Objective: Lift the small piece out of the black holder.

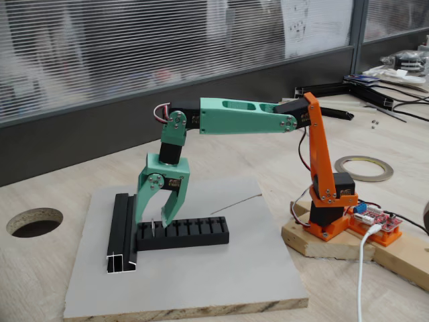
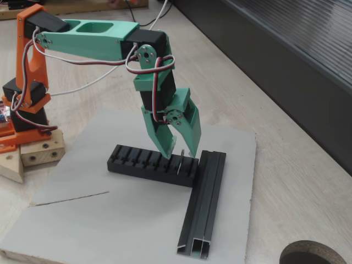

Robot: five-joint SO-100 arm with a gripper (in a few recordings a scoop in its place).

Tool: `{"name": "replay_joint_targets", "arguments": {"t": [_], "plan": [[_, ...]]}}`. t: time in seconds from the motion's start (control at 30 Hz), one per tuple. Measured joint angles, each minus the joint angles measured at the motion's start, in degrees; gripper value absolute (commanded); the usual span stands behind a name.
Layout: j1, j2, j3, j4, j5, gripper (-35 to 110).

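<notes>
The gripper [image 1: 153,218] hangs fingers-down over the holder [image 1: 184,233], released, its green fingers [image 2: 164,144] straddling the piece [image 2: 181,159], which stands upright in a slot at the end nearest the rail [image 1: 122,231]. One fixed view shows a tape roll [image 1: 364,168] and the wire [image 1: 236,203]; the other shows the rail's silvery cut end. No writing is readable
</notes>
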Motion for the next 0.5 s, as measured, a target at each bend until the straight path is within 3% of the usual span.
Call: {"name": "replay_joint_targets", "arguments": {"t": [0.5], "plan": [[0.09,-3.60,-0.09,0.00,0.00,37]]}}
